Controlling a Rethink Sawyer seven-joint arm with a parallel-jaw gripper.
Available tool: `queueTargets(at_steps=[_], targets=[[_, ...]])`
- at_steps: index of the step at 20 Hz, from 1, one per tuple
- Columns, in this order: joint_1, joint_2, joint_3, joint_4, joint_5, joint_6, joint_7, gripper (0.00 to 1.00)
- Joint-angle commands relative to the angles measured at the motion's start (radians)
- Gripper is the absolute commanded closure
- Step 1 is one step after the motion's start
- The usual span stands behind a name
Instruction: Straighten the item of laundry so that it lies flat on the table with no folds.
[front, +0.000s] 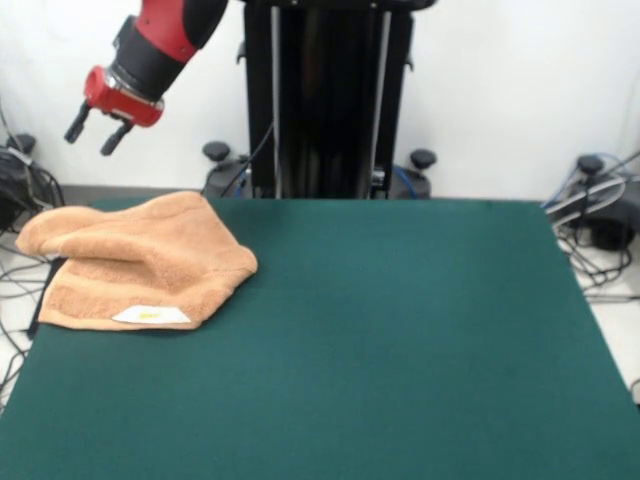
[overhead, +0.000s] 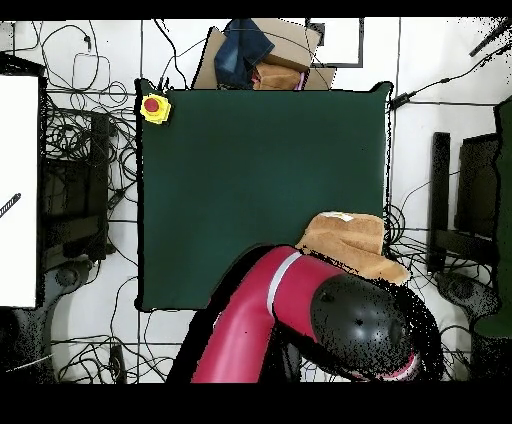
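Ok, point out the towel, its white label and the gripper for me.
towel (front: 150, 255): front view, middle of the rumpled cloth.
label (front: 150, 316): front view, middle of the white tag.
gripper (front: 95, 131): front view, between its two open fingertips.

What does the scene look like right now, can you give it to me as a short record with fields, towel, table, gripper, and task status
towel: peach-orange, bunched and folded over itself, white label showing
towel position: at one table corner, partly over the edge
table: dark green cover
gripper: open, raised above the towel, holding nothing
contact: none between gripper and towel
task status: towel not yet flat
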Motion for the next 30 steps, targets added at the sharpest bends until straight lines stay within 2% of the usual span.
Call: queueTargets(at_steps=[1, 4, 6, 8, 9, 11, 12, 14, 16, 18, 21, 27, 30], targets=[[0.03, 0.029, 0.065, -0.03, 0.099, -0.078, 0.189, 0.0], [0.022, -0.012, 0.108, -0.04, 0.054, -0.061, 0.215, 0.0], [0.051, -0.027, 0.116, -0.025, 0.093, -0.11, 0.228, 0.0], [0.092, -0.041, 0.107, 0.006, 0.161, -0.1, 0.233, 0.0], [0.112, -0.059, 0.104, 0.02, 0.163, -0.043, 0.229, 0.0], [0.152, -0.087, 0.09, 0.037, 0.157, -0.007, 0.211, 0.0], [0.15, -0.111, 0.102, 0.028, 0.117, 0.057, 0.203, 0.0], [0.179, -0.127, 0.089, 0.026, 0.134, 0.11, 0.183, 0.0], [0.192, -0.149, 0.081, 0.009, 0.107, 0.149, 0.161, 0.0], [0.168, -0.189, 0.105, -0.01, 0.048, 0.24, 0.157, 0.0], [0.244, -0.153, 0.056, -0.041, 0.079, 0.311, 0.088, 0.0], [0.285, -0.052, 0.099, -0.082, 0.222, 0.183, 0.175, 0.0], [0.308, -0.012, 0.131, -0.097, 0.287, 0.186, 0.201, 0.0]])
